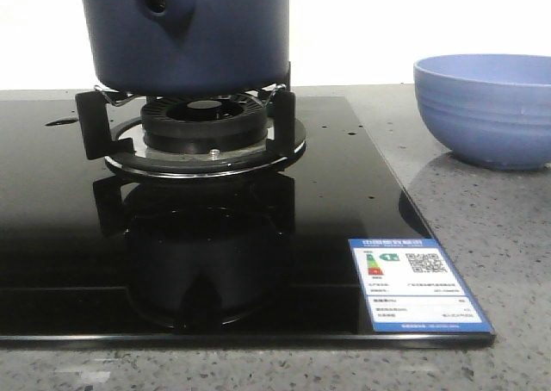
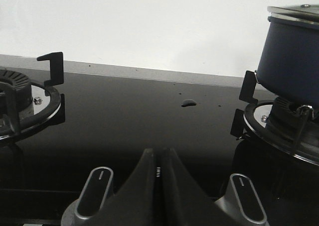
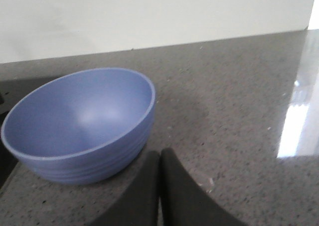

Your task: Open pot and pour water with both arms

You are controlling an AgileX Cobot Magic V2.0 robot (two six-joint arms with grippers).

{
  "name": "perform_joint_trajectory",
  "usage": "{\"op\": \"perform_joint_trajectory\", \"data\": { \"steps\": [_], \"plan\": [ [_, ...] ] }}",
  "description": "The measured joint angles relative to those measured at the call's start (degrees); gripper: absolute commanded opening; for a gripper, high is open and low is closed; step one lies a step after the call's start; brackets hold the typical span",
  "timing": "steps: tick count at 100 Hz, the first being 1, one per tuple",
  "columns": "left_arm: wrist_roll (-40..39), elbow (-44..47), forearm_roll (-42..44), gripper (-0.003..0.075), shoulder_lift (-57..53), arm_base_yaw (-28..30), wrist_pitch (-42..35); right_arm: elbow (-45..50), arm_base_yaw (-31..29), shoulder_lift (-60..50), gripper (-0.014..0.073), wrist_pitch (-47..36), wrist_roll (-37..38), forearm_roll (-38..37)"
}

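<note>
Pot [image 1: 185, 34]: on burner [image 1: 205, 124], top cut off. Bowl [image 1: 486, 107]: right, partly cropped. Left hand [image 2: 157, 173], right hand [image 3: 159, 178]: pressed together, empty.

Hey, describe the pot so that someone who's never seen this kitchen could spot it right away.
Find the black glass cooktop set in the grey speckled counter. On its burner grate stands the pot: large, dark navy, straight-walled, with a stubby side lug pierced by a round hole. The bowl to its right is smaller, light blue and ribbed.
</note>
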Motion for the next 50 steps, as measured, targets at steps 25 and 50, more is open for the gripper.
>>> {"op": "perform_joint_trajectory", "data": {
  "steps": [25, 50],
  "plan": [
    [0.0, 0.0, 0.0, -0.002, 0.0, 0.0, 0.0, 9.6, 2.9, -8.5, -0.0044, -6.6, 6.2, -11.4],
    [0.0, 0.0, 0.0, -0.002, 0.0, 0.0, 0.1, 15.5, 3.4, -20.0, -0.0044, -5.2, 6.7, -12.3]
  ]
}}
